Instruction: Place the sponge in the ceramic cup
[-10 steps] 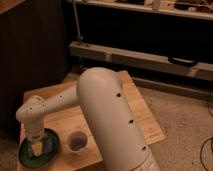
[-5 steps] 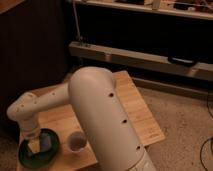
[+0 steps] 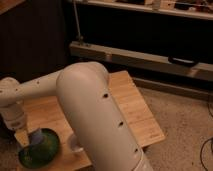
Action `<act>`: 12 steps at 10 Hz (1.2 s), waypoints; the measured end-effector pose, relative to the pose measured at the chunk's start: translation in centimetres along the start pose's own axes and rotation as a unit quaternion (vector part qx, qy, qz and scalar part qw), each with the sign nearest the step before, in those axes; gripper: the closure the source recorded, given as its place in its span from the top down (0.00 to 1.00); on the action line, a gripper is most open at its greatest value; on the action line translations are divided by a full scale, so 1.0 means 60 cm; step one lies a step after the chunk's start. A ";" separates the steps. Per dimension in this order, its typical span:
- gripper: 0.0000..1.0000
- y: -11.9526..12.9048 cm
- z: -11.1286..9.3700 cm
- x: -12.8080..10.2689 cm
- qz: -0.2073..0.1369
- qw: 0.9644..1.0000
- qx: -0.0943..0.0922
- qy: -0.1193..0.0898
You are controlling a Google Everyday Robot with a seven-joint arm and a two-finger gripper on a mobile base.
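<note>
Dim light fills a room with a dark wall behind and a speckled floor [image 3: 185,117] to the right. A long pale metal shelf [image 3: 125,56] runs across the back, with a black handle [image 3: 182,61] on its right part and a thin upright rod [image 3: 76,20] rising from its left end. In front of it stands a light wooden desk [image 3: 135,107], its right half bare.

Most of the foreground is taken up by the robot's thick white arm [image 3: 95,115], which rises from the bottom edge, bends over the desk and reaches to the lower left. It covers the middle of the desk and hides part of the ceramic cup [image 3: 75,145], of which only a pale rounded side shows just left of the arm. A round green plate [image 3: 47,151] lies at the front left corner of the desk, close beside the cup.

Pointing down over the left part of the plate, the gripper [image 3: 33,138] hangs below the white wrist. Its fingers are closed narrow, and the pale blue-grey sponge [image 3: 38,135] sits pinched at its tip, over the plate and apart from the cup.
</note>
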 end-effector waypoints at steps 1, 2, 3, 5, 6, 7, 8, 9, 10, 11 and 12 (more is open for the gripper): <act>0.00 0.008 -0.024 0.007 0.004 1.000 0.012 -0.008; 0.00 0.019 -0.044 0.016 0.009 0.999 0.025 -0.017; 0.00 0.064 -0.076 0.055 0.024 0.996 0.069 -0.048; 0.00 0.114 -0.105 0.102 0.040 0.987 0.128 -0.085; 0.00 0.130 -0.112 0.119 0.049 0.982 0.152 -0.106; 0.00 0.145 -0.119 0.143 0.063 0.971 0.185 -0.140; 0.00 0.152 -0.121 0.157 0.073 0.963 0.204 -0.161; 0.00 0.156 -0.123 0.167 0.084 0.959 0.210 -0.171; 0.00 0.159 -0.126 0.184 0.099 0.955 0.216 -0.179; 0.00 0.154 -0.131 0.204 0.117 0.950 0.219 -0.187; 0.00 0.147 -0.135 0.218 0.127 0.948 0.219 -0.191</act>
